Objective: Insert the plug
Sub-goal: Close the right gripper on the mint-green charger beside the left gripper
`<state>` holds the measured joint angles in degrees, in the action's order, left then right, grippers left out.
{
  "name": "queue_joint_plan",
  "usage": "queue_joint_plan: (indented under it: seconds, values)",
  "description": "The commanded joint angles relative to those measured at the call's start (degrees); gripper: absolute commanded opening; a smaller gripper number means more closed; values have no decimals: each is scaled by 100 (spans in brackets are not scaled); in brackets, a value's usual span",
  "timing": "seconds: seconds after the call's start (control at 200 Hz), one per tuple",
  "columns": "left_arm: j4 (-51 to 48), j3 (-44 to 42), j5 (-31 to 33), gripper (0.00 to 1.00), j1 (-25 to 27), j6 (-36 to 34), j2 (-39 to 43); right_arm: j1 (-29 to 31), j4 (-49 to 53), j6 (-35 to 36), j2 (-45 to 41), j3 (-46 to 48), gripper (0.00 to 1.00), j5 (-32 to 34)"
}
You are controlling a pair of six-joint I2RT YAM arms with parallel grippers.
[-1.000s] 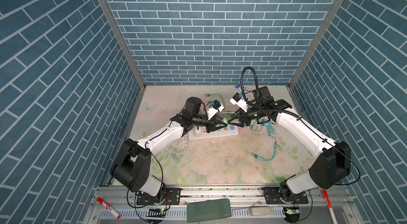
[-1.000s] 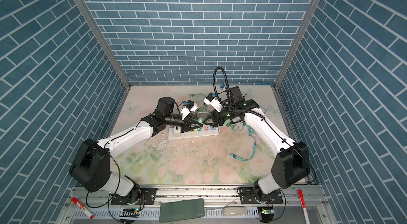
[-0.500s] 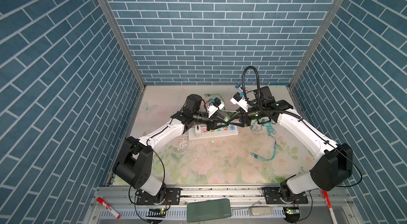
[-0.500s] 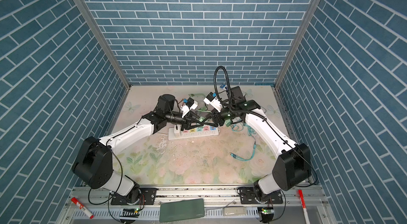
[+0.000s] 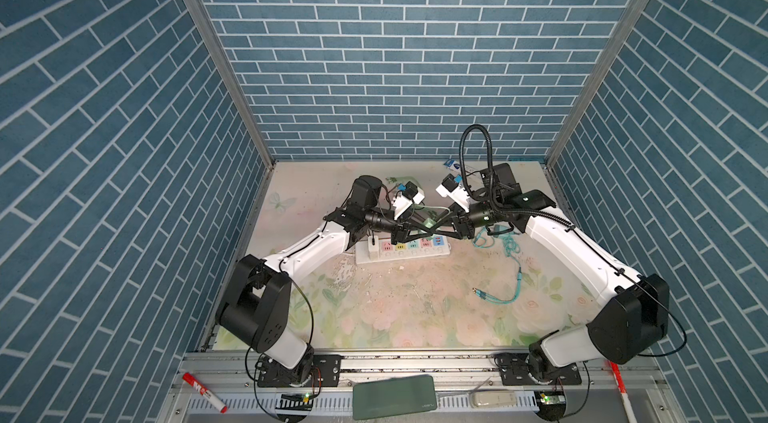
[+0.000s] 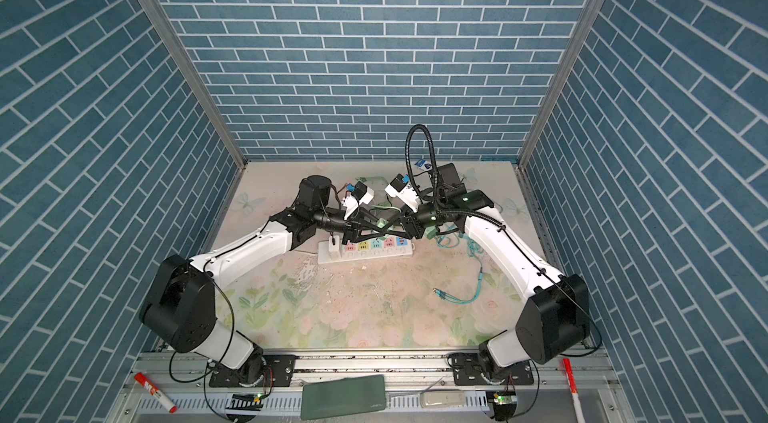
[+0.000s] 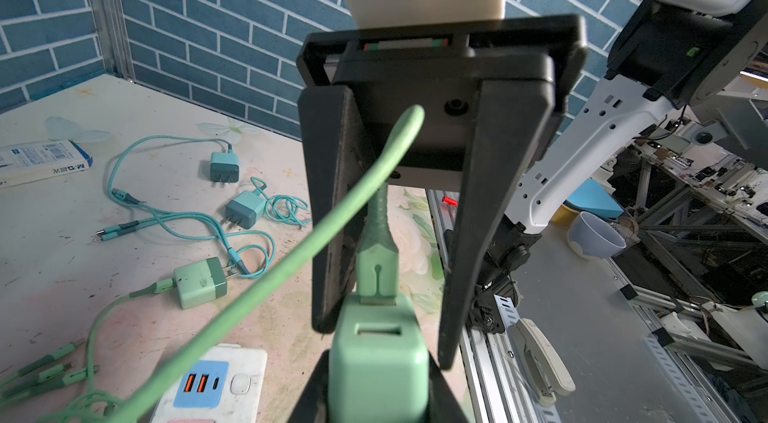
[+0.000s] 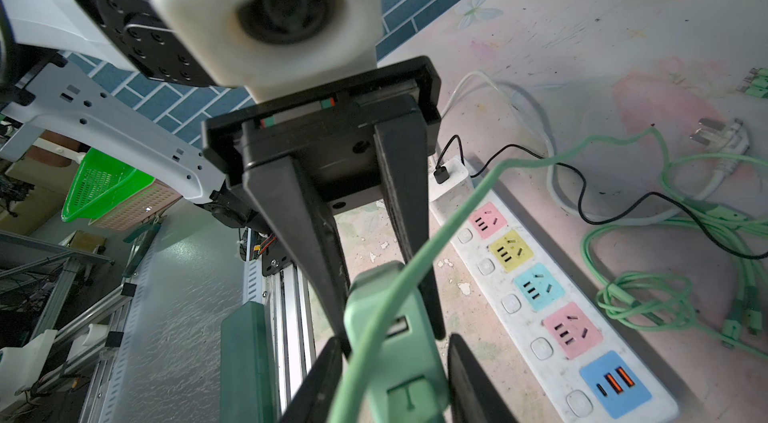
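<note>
Your left hand (image 8: pixel 386 317) was clamped on the green charger (image 7: pixel 378 367). It held the charger in the air near the middle of the bench (image 5: pixel 415 308), well above the power strip (image 8: pixel 525 331). Both top views showed your two hands meeting over the strip's row of coloured sockets, but I could not tell which socket. Your right hand (image 7: pixel 386 337) faced the charger from the right, its jaws drawn narrow around the cable end. The wrist views showed a thin gap on one side, so I judged it was not yet gripping. A green cable (image 7: pixel 266 288) ran from the USB connector (image 7: pixel 376 267) in the charger's end face and trailed down to the bench.

The charger looked light and rigid, with a smooth plastic shell, so I expected it could twist or slip between the pads under a push. The springy cable would likely tug it sideways. You would have done best to hold the flat side faces of the body squarely. The connector and cable would flex or pull out if you gripped them. The prongs were hidden, so I could not check how they lined up with a socket.
</note>
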<state>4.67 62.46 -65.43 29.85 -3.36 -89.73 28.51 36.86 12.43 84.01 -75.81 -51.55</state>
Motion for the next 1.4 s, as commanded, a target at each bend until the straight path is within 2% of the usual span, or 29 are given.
queue_joint_plan:
  seconds: [0.0, 0.355, 0.615, 1.395]
  values:
    - [-69, 198, -119, 9, -78, -110, -29, 23, 94, 317, -115, 207, 41, -98]
    - [-499, 433, -447, 8, -115, -246, -98, 21, 187, 559, -244, 277, 42, -281]
    - [-936, 461, -453, 8, -112, -489, -36, 23, 130, 575, -349, 265, 42, -105]
    - [-905, 511, -524, 8, -106, -377, -41, 14, 210, 744, -86, -28, 41, -347]
